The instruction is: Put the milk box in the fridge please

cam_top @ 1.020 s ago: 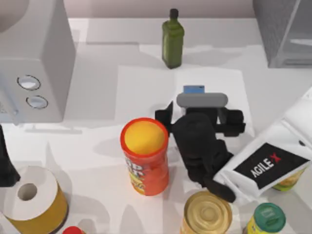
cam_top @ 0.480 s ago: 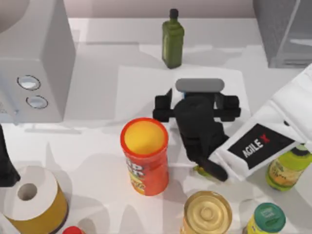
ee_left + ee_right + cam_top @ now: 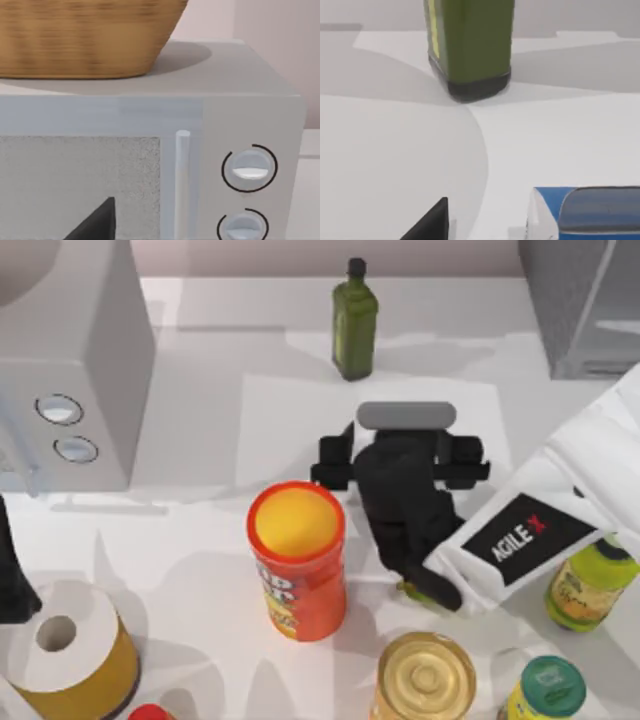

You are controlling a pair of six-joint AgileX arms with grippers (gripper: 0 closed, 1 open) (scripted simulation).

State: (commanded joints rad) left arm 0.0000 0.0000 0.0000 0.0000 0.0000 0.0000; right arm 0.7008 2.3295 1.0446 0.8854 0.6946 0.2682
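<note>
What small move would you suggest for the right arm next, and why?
Probably lower the right gripper a little over the milk box. Its jaws stand open, gripping nothing; the right wrist view shows the carton's blue top close below, with the green bottle beyond. The left gripper sits parked at the table's left edge.

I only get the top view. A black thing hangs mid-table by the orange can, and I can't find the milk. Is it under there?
Observer: Yes. The right wrist view shows the milk box, blue top up, just below the right gripper.
Operator: Is it grabbed?
Observer: Seemingly not. The jaws look open, and bare table shows between one of them and the box.
Operator: And the other arm?
Observer: The left arm is parked; its camera faces the dial box, which has a basket on top.
</note>
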